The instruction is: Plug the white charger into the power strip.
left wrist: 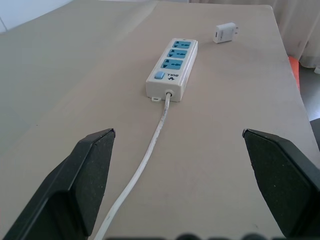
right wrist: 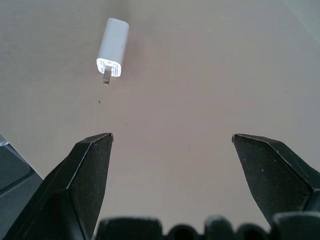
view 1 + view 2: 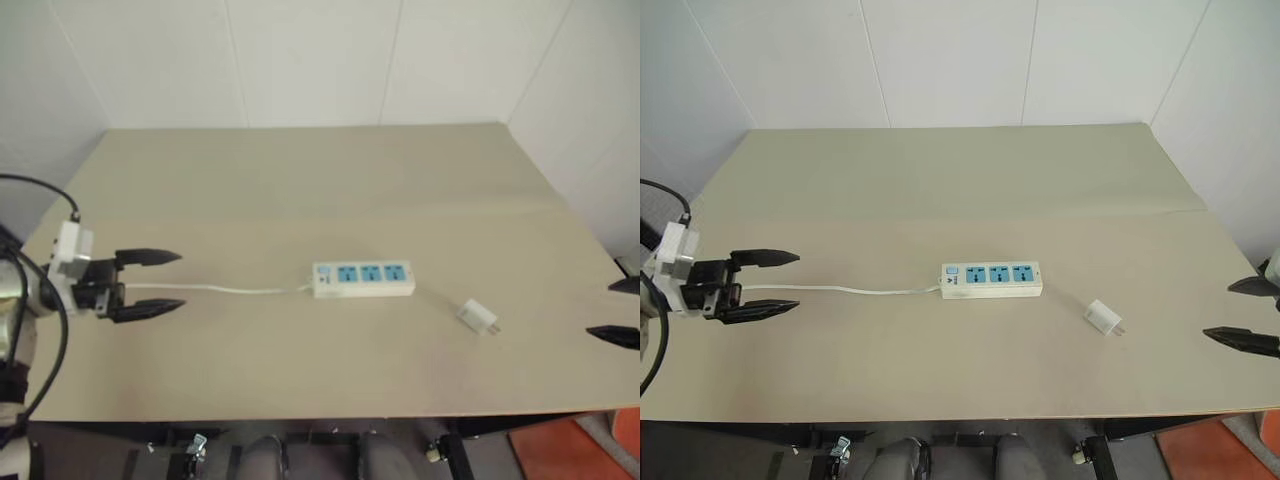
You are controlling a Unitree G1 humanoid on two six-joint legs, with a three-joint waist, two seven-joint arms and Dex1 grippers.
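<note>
The power strip (image 3: 363, 279), a white bar with three blue sockets, lies flat near the middle of the beige table, its thin cord (image 3: 220, 289) running left. The white charger (image 3: 477, 317) lies on its side just right of the strip, prongs pointing right and toward the front. My left gripper (image 3: 150, 283) hovers open over the cord at the table's left side, pointing along it toward the strip (image 1: 172, 67). At the right edge my right gripper (image 3: 1243, 314) is open and empty, aimed at the charger (image 2: 113, 48), well short of it.
The table (image 3: 300, 190) stretches bare behind the strip up to white walls. Its front edge runs in front of both grippers. An orange patch of floor (image 3: 575, 450) shows past the front right corner.
</note>
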